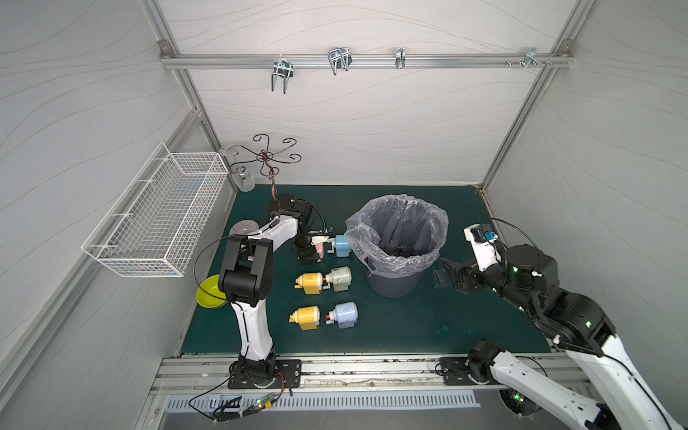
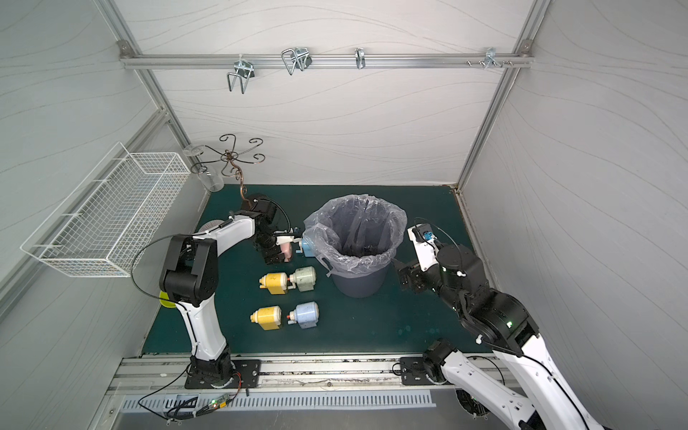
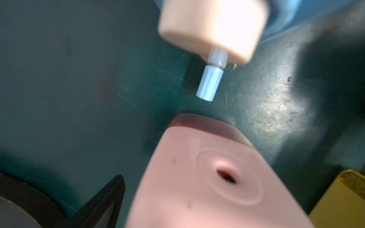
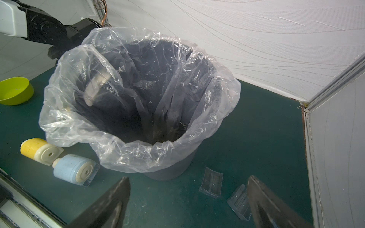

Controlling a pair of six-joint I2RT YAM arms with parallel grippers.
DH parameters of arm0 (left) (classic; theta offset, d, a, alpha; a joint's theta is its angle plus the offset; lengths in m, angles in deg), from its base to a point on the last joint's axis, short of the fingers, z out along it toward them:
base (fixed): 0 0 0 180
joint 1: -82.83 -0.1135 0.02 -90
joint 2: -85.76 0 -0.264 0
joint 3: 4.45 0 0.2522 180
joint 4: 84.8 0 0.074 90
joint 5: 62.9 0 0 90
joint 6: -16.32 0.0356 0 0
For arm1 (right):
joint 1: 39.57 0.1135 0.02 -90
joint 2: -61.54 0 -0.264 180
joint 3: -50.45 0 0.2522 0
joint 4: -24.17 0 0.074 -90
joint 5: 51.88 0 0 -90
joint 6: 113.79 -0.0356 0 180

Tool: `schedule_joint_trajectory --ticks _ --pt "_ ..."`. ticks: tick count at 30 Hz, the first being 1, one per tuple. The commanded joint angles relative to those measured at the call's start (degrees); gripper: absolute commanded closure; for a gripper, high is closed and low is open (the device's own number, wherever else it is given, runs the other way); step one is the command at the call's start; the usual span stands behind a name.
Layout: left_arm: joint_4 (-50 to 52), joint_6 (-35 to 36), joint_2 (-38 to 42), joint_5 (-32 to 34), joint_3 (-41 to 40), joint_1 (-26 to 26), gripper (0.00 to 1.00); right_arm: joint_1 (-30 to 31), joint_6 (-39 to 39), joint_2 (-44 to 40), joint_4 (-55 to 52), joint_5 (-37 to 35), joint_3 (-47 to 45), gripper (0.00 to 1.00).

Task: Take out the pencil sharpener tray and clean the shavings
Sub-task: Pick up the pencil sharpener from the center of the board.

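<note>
My left gripper (image 1: 312,255) is down at a pink pencil sharpener (image 1: 317,248) next to the bin. In the left wrist view the pink body (image 3: 197,177) fills the space between the jaws, and one black finger (image 3: 102,199) stands a little off its side. A reddish translucent tray edge (image 3: 201,122) shows at its far end. Two clear trays (image 4: 211,182) (image 4: 239,203) lie on the mat to the right of the bin. My right gripper (image 4: 188,177) hovers open over them, holding nothing. Dark shavings (image 4: 173,134) lie at the bottom of the bin liner.
The lined grey bin (image 1: 372,257) stands mid-mat, a blue sharpener (image 1: 340,245) against its left side. Two yellow sharpeners (image 1: 309,283) (image 1: 306,317), a green one (image 1: 339,278) and a blue one (image 1: 344,314) lie in front. A green bowl (image 1: 208,298) sits behind my left arm.
</note>
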State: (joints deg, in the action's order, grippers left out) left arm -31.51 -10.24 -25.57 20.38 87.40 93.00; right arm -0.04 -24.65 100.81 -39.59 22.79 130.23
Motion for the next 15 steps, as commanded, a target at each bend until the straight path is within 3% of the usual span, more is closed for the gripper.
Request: schedule_joint_trajectory --ticks 1,15 --pt "0.03 2.62 2.47 0.42 2.07 -0.12 0.08 0.22 -1.10 0.36 -0.48 0.93 -0.59 0.07" --pt "6.96 4.65 3.34 -2.03 4.55 2.44 0.17 0.28 -2.05 0.33 -0.36 1.53 -1.85 0.07"
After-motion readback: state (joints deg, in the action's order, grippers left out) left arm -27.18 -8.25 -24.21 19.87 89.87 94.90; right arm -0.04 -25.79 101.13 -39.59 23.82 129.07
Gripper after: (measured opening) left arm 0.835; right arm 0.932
